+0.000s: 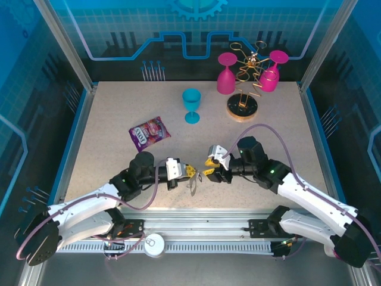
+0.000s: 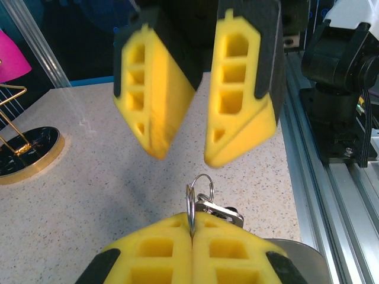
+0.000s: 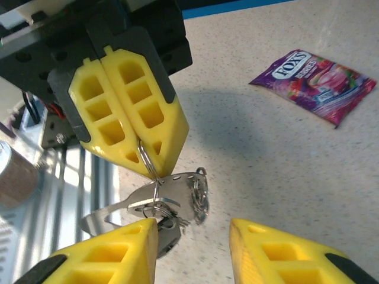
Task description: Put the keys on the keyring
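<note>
Candy packet: you are seeing a purple Fox's candy packet [image 1: 149, 130] lying flat on the speckled table [image 1: 119, 107], at about 11 o'clock from the left gripper and well apart from it.
Left gripper: the left gripper [image 2: 192, 234] is pointing toward 3 o'clock in the top view, its yellow fingers [image 3: 127, 112] pressing together and pinching a silver ring [image 2: 190, 201] by its edge.
Keyring: the keyring [image 3: 177, 198] is hanging from that pinched ring at 6 o'clock under the left fingertips, its metal rings bunching well above the table at the near-centre, between your two grippers.
Key: a small silver key [image 2: 220, 208] with a black end is sitting just behind the ring; you cannot tell whether it is threaded on.
Right gripper: the right gripper [image 3: 192, 231] is facing toward 9 o'clock, its fingers standing partly apart and gripping nothing; both fingertips are just short of the hanging cluster.
Blue goblet: the blue goblet [image 1: 191, 105] is standing upright at 12 o'clock from the grippers.
Stand: the gold wire stand [image 1: 241, 108] is carrying two pink goblets [image 1: 226, 72] at 1 o'clock.
</note>
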Robot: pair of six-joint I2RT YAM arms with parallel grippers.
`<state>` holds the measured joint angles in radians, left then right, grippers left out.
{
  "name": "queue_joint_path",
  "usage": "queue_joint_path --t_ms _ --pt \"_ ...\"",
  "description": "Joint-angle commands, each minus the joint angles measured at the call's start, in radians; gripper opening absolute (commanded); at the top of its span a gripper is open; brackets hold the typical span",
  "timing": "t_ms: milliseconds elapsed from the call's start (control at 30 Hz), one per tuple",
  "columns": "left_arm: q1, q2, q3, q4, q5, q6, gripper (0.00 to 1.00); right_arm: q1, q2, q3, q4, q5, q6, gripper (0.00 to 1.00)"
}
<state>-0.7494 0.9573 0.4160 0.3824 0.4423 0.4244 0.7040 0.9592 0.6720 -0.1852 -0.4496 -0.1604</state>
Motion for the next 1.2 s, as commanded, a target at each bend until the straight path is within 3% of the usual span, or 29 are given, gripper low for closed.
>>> queue_joint_path --t_ms 0,300,567,733,967,1167 --pt "-0.008 -0.009 -0.009 0.097 0.021 -0.001 0.00 0.001 -0.007 -0.044 0.186 -0.088 0.155 0.37" --pt "-0.007 -0.011 -0.014 0.099 0.019 -0.001 0.00 0.008 0.030 -0.055 0.242 -0.147 0.179 0.28" --pt "-0.007 -0.024 -0.024 0.127 0.016 -0.002 0.00 0.005 0.028 -0.043 0.147 -0.077 0.169 0.00" --pt "-0.008 -0.032 -0.033 0.199 0.049 -0.027 0.00 -0.005 0.073 -0.034 0.138 -0.083 0.213 0.00" --pt "-0.016 -0.023 -0.024 0.182 0.054 0.005 0.00 -0.005 0.154 0.028 0.178 -0.150 0.250 0.23" --pt "-0.018 -0.024 -0.043 0.206 0.013 0.001 0.00 -0.027 0.076 -0.016 0.183 -0.084 0.236 0.47"
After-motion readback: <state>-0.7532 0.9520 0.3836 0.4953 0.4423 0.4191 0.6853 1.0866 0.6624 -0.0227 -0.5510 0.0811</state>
